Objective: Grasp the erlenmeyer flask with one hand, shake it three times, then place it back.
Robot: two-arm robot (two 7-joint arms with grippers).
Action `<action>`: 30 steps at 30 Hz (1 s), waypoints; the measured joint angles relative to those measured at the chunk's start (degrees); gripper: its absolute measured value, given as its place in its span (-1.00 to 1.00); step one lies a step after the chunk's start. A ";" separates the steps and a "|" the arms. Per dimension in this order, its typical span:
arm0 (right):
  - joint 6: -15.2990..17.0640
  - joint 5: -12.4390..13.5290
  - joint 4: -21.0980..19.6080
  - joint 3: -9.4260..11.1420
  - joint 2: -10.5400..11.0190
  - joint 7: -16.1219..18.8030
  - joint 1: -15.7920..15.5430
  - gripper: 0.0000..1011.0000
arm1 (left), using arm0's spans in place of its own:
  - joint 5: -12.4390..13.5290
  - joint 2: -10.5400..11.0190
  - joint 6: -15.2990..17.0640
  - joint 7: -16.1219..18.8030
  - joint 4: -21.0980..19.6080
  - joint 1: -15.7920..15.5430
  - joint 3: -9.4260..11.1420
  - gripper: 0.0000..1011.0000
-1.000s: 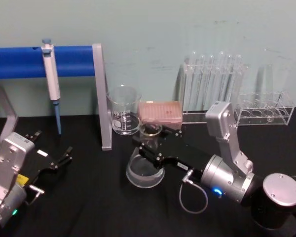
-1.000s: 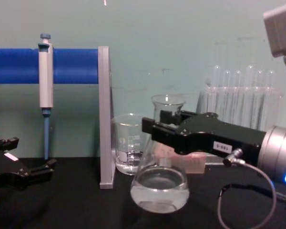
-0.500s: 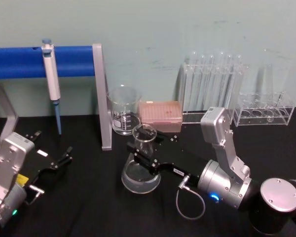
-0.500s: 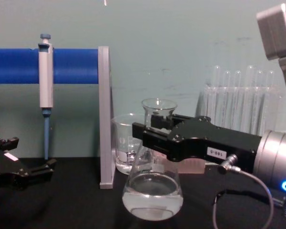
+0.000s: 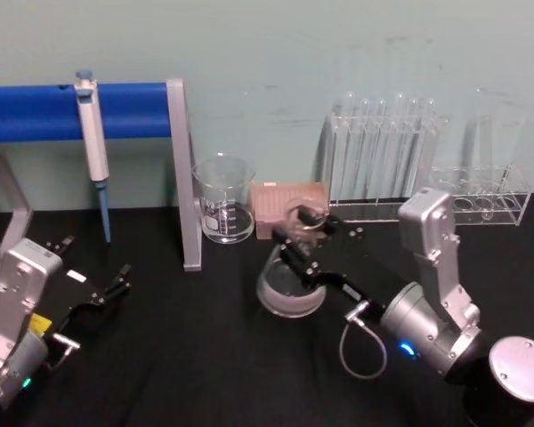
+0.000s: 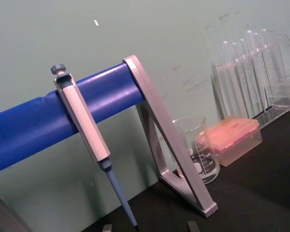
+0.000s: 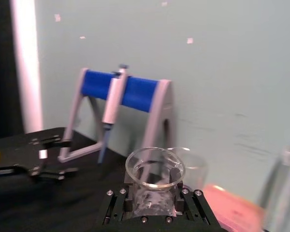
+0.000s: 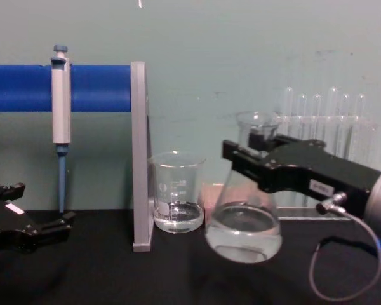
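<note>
Your right end effector is clamped on the neck of the erlenmeyer flask. The flask's wide base hangs below the jaws, apparently clear of the worktop, with its long axis tipped slightly off upright. The left end effector sits open, well apart. The white label behind the jaws is unreadable, and so are the graduations on the beaker.

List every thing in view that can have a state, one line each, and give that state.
erlenmeyer flask, tilted, gripped at its neck, clear liquid in its base
right gripper, shut on the flask's neck
left gripper, open, parked at the left
beaker, upright, a little liquid inside
pipette, hanging tip down on the blue bar
test tubes, standing upright
</note>
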 joint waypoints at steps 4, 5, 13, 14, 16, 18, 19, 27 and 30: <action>0.03 -0.50 -0.79 2.06 -0.56 -2.90 -1.56 -0.11 | 0.01 0.00 0.00 0.00 0.00 0.00 0.00 0.98; 0.14 -0.65 -1.01 2.61 -0.73 -3.73 -1.96 -0.11 | 0.00 0.00 0.00 0.00 0.00 0.00 0.00 0.98; 2.70 -2.38 -3.17 7.33 -1.58 -10.30 -5.15 -0.11 | 0.00 0.00 0.00 0.00 0.00 0.00 0.00 0.98; 3.00 -2.60 -3.43 7.79 -1.64 -10.88 -5.43 -0.11 | 0.00 0.00 0.00 0.00 0.00 0.00 0.00 0.98; 3.51 -3.08 -3.92 8.83 -1.76 -12.06 -6.06 -0.11 | 0.00 0.00 0.00 0.00 0.00 0.00 0.00 0.98; 3.81 -3.43 -4.22 9.42 -1.88 -12.75 -6.46 -0.11 | 0.00 0.00 0.00 0.00 0.00 0.00 0.00 0.98; 4.07 -3.75 -4.52 10.03 -1.96 -13.25 -6.79 -0.11 | 0.00 0.00 0.00 0.00 0.00 0.00 0.00 0.98; 4.52 -4.63 -4.96 11.04 -2.39 -12.62 -7.32 -0.11 | 0.00 0.00 0.00 0.00 0.00 0.00 0.00 0.98; 4.59 -4.81 -4.94 11.04 -2.57 -11.47 -7.22 -0.11 | 0.00 0.00 0.00 0.00 0.00 0.00 0.00 0.98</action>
